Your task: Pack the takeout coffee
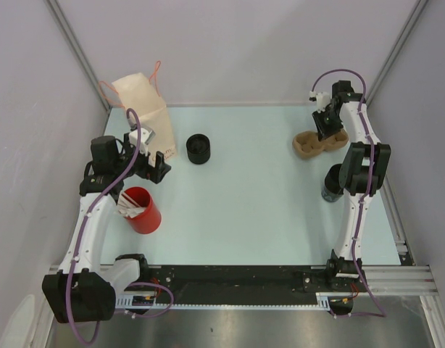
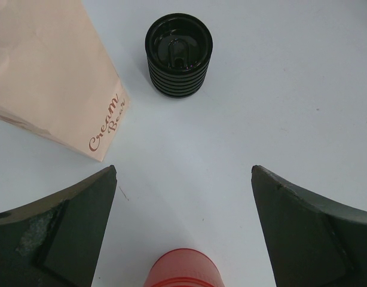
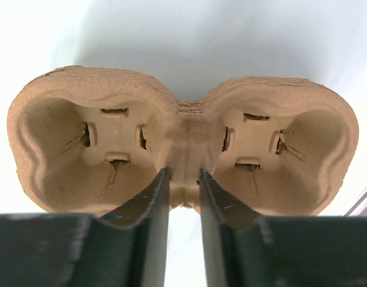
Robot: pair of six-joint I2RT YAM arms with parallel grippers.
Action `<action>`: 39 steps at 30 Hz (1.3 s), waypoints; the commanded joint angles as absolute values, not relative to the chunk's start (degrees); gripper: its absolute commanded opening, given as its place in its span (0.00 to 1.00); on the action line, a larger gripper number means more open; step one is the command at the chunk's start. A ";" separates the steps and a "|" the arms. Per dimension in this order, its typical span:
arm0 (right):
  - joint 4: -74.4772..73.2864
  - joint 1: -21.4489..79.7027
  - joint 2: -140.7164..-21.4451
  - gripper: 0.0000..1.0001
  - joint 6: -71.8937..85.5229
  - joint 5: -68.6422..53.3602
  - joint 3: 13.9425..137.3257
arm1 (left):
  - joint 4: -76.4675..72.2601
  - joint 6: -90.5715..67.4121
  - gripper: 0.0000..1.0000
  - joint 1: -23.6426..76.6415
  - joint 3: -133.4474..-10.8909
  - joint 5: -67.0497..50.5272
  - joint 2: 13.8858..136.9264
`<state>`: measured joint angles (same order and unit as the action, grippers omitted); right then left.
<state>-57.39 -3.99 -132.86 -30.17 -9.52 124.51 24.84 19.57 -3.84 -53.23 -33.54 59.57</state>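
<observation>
Table (image 1: 266,210), pale, inspected from near edge to far.

Toward the near left corner stands a red cup (image 1: 144,214) with white items in it (too small to identify). Its rim shows at the bottom of the left wrist view (image 2: 183,270).

Just beyond the red cup hangs the left gripper (image 1: 154,164), its fingers (image 2: 82,221) spread wide apart and holding nothing. Bare table lies between them (image 2: 183,171).

At the right edge, about midway along, a dark cup (image 1: 330,187) is largely hidden beneath the right arm.

Further back, left of centre, a black lidded cup (image 1: 198,148) stands upright and untouched (image 2: 179,57), well apart from both grippers.

Beside the black lidded cup, at the far left corner, sits a tan paper bag (image 1: 139,109) printed "Cream Bear" (image 2: 46,72), with pink handles.

Near the far right corner lies the cup carrier (image 1: 309,145), a two-well pulp tray with both wells vacant (image 3: 70,137). The right gripper (image 1: 328,129) is down on it. The narrow fingers (image 3: 156,203) are drawn close and pinch the middle web between the wells (image 3: 183,179).
</observation>
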 commanded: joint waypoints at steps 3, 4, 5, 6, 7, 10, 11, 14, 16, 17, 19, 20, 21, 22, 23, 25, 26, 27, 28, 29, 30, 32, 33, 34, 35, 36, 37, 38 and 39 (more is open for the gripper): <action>-56.78 -4.22 -133.33 0.17 -30.67 -10.90 124.01 | 22.94 20.21 0.99 -4.22 -53.09 -35.95 59.59; -56.78 -4.22 -133.42 0.16 -30.67 -10.90 124.01 | 22.94 20.21 0.99 -4.22 -53.09 -35.95 59.59; -56.69 -4.22 -133.42 0.16 -30.67 -10.90 123.93 | 22.94 20.21 0.99 -4.22 -53.09 -35.95 59.50; -56.69 -4.22 -133.33 0.12 -30.67 -10.90 123.93 | 22.94 20.21 0.99 -4.22 -53.09 -35.95 59.50; -56.69 -4.22 -133.42 0.12 -30.67 -10.90 123.93 | 22.94 20.13 0.99 -4.31 -53.09 -36.03 59.50; -56.69 -4.22 -132.98 0.13 -30.41 -10.81 123.93 | 22.94 20.30 0.99 -4.31 -53.09 -36.04 59.59; -56.69 -4.22 -132.20 0.16 -30.58 -10.98 123.93 | 22.94 20.22 0.99 -4.22 -53.09 -35.95 59.59; -56.34 -4.22 -130.61 0.49 -30.67 -11.78 123.75 | 23.03 20.21 1.00 -4.22 -53.09 -36.04 59.68; -55.55 -4.31 -129.64 0.55 -30.67 -12.13 123.23 | 22.94 20.13 0.99 -4.22 -53.09 -36.04 59.59; -55.37 -4.31 -129.55 0.57 -30.76 -12.04 123.31 | 23.03 20.21 0.99 -4.22 -53.09 -36.12 59.68; -55.37 -4.31 -130.16 0.60 -31.02 -11.43 123.40 | 23.03 20.13 0.99 -4.22 -53.09 -36.12 59.68; -55.37 -4.31 -130.34 0.59 -30.94 -11.16 123.40 | 23.03 20.13 0.99 -4.31 -53.09 -36.12 59.59; -55.28 -4.39 -130.43 0.59 -30.94 -11.16 123.49 | 23.03 20.21 0.99 -4.31 -53.09 -36.12 59.59; -55.37 -4.48 -130.43 0.59 -30.94 -11.42 123.23 | 23.03 20.21 0.99 -4.31 -53.09 -36.04 59.68; -55.46 -4.57 -130.26 0.59 -30.94 -11.69 123.22 | 23.03 20.21 0.99 -4.22 -53.09 -36.04 59.59; -55.02 -4.66 -130.17 0.59 -30.76 -11.25 123.31 | 23.03 20.21 0.99 -4.22 -53.09 -36.04 59.59; -54.93 -4.83 -130.08 0.59 -30.76 -11.34 123.22 | 23.03 20.21 0.99 -4.31 -53.09 -36.04 59.68; -54.58 -5.01 -130.08 0.59 -30.67 -11.16 123.31 | 23.03 20.21 0.99 -4.22 -53.00 -35.95 59.59; -54.49 -5.10 -130.08 0.59 -30.67 -11.16 123.22 | 23.03 20.21 0.99 -4.22 -53.00 -36.03 59.59; -54.41 -5.27 -130.17 0.60 -30.59 -11.08 123.22 | 22.94 20.21 0.99 -4.22 -53.00 -35.95 59.50; -54.23 -5.36 -130.25 0.61 -30.67 -10.64 123.14 | 23.03 20.21 0.99 -4.22 -53.00 -35.86 59.59; -53.97 -5.54 -130.08 0.63 -30.59 -10.11 123.05 | 23.03 20.21 0.99 -4.22 -53.00 -35.95 59.50; -53.62 -5.71 -129.82 0.64 -30.50 -10.46 122.87 | 23.03 20.30 1.00 -4.22 -53.00 -35.86 59.41; -53.18 -5.80 -129.47 0.65 -30.50 -10.81 122.52 | 22.94 20.30 1.00 -4.22 -53.00 -35.86 59.50; -52.65 -5.80 -129.11 0.66 -30.59 -10.90 122.00 | 23.03 20.30 0.99 -4.31 -53.00 -35.86 59.41; -51.86 -5.89 -128.76 0.68 -30.76 -10.72 121.30 | 23.03 20.30 0.99 -4.31 -53.00 -35.86 59.41; -51.86 -5.89 -128.85 0.69 -30.94 -10.46 121.29 | 22.94 20.30 0.99 -4.22 -53.00 -35.77 59.41; -51.86 -5.89 -129.11 0.69 -30.85 -10.28 121.29 | 22.94 20.30 1.00 -4.22 -53.09 -35.86 59.50; -51.86 -5.89 -129.72 0.69 -30.85 -10.37 121.29 | 22.94 20.30 1.00 -4.31 -52.91 -35.77 59.41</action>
<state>-53.98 -5.78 -132.09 -30.28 -11.16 121.58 24.69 19.57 -3.90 -53.21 -33.85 59.64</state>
